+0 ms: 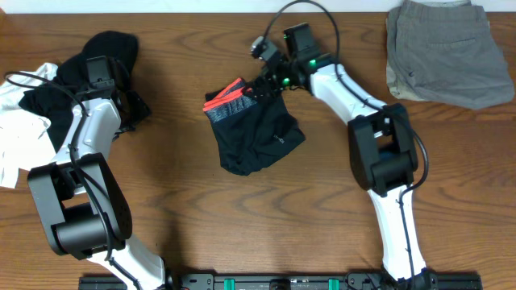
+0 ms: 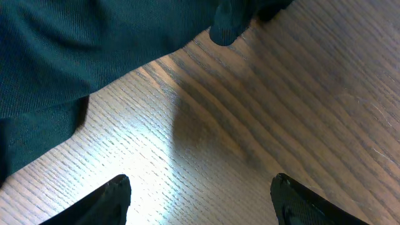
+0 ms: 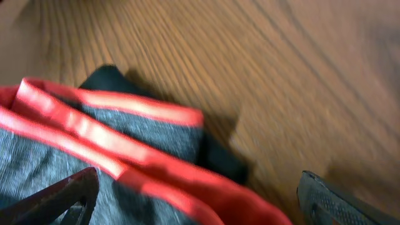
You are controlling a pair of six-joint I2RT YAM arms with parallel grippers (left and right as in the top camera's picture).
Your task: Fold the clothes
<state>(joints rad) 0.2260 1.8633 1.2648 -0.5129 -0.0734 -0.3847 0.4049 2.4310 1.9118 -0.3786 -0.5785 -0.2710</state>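
The T-shirt (image 1: 16, 141) is cut by the left edge, the shorts (image 1: 447, 48) by the top edge, and the trousers (image 3: 134, 128) are blurred in the right wrist view.

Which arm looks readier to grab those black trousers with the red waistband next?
Right, probably. The right hand, open, hovers at the waistband of the trousers; the left hand is apart, by the black garment.

- The left arm (image 1: 85, 133) rises from the near edge of the bench (image 1: 185, 225) along its left side, with the elbow folded low.
- The left pincer (image 2: 201, 190) hangs over bare bench, jaws apart and nothing between them.
- The right arm (image 1: 355, 95) rises along the bench's right side, then bends left toward the bench's far middle.
- The right pincer (image 3: 203, 194) sits low, jaws spread wide and gripping nothing.
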